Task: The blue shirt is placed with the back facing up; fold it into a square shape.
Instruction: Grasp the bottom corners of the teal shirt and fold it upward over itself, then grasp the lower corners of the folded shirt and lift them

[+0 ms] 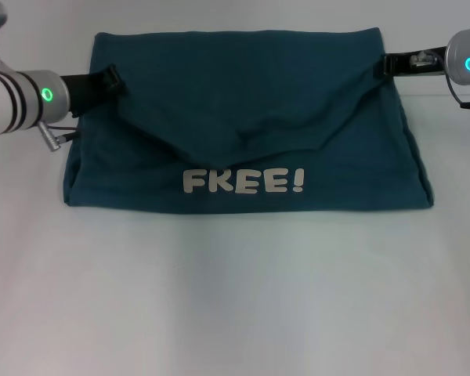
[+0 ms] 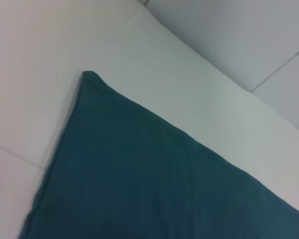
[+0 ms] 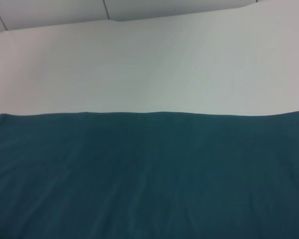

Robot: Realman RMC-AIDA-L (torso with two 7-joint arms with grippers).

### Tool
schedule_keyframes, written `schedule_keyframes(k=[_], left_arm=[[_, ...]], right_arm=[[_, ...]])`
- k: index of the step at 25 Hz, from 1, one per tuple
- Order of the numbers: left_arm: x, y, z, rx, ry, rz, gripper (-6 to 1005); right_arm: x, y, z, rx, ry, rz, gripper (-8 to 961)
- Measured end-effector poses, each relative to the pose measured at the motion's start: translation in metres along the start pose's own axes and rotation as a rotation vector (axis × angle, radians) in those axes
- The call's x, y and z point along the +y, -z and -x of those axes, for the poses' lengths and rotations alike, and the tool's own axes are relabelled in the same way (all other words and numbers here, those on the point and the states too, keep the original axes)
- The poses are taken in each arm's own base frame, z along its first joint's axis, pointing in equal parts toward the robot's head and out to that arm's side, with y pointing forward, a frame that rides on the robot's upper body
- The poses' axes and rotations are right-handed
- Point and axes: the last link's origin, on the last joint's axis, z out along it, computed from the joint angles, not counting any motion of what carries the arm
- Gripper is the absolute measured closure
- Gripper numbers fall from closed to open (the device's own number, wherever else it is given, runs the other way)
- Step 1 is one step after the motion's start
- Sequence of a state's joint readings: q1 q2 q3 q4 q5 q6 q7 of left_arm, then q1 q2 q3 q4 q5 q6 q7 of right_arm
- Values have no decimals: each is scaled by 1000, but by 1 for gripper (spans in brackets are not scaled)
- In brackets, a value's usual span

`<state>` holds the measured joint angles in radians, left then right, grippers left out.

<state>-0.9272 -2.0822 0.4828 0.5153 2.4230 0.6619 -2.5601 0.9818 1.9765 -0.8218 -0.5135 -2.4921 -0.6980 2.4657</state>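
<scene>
Lying on the white table [image 1: 235,298], the dark teal-blue cotton shirt [image 1: 243,133] is folded over, white "FREE!" lettering [image 1: 243,181] showing. The left gripper [image 1: 110,78] and right gripper [image 1: 385,65] apparently pinch its sides near the far corners, though finger closure is unclear.

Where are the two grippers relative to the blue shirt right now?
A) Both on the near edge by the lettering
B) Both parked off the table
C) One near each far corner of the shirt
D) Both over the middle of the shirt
C: in the head view, the left gripper sits near the far left corner of the blue shirt and the right gripper near the far right corner.
</scene>
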Motion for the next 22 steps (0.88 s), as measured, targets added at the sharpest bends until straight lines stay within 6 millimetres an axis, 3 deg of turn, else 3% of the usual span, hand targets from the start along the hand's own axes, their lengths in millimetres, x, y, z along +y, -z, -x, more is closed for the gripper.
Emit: schedule_keyframes(k=[7, 9, 13, 16, 22], left_arm=[[-4, 0, 3, 13, 1, -14, 890], [-8, 4, 2, 21, 24, -7, 886], [-19, 16, 2, 32, 79, 28, 714], [-34, 33, 2, 54, 133, 64, 610], [-69, 68, 17, 31, 188, 139, 429]], right_arm=[[-9, 5, 1, 10, -11, -7, 763], [-14, 8, 2, 15, -19, -4, 682], [-24, 19, -2, 29, -69, 29, 521], [-32, 31, -16, 40, -129, 89, 448], [-43, 65, -75, 54, -264, 321, 302]])
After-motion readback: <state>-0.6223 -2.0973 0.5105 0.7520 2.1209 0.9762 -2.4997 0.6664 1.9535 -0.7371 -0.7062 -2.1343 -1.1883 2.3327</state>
